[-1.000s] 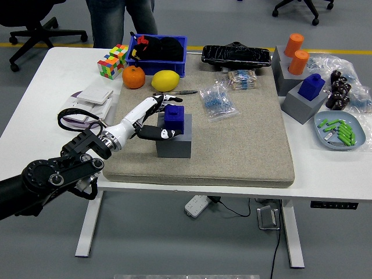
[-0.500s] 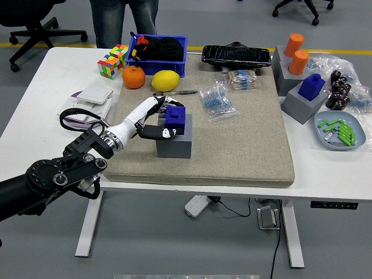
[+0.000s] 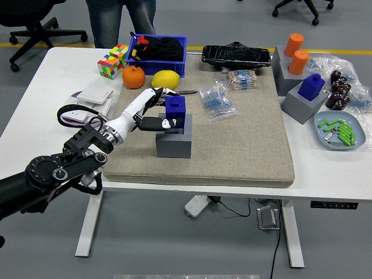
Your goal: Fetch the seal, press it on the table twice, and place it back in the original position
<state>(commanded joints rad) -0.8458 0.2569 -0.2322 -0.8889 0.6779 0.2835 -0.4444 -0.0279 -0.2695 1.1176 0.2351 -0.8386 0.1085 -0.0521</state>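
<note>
The blue seal point(image 3: 175, 108) stands in the top of a grey block holder point(image 3: 174, 143) on the left part of the beige mat point(image 3: 238, 145). It looks raised a little out of its socket. My left hand point(image 3: 168, 109) reaches in from the lower left and is shut on the seal. Its thumb lies across the seal's near side and its white fingers point(image 3: 152, 96) curl over the far side. The seal's left face is hidden by the hand. My right hand is out of view.
Behind the hand lie a pen point(image 3: 176, 92), a lemon point(image 3: 165, 80), an orange point(image 3: 133, 77), a Rubik's cube point(image 3: 113, 60) and a blue bin point(image 3: 158, 50). A second blue seal point(image 3: 314, 85) and orange cylinders point(image 3: 296, 46) stand at the right. A person point(image 3: 122, 17) stands at the far side.
My left hand has closed more tightly round the seal and moved up slightly. The seal now sits higher on the grey block than before.
</note>
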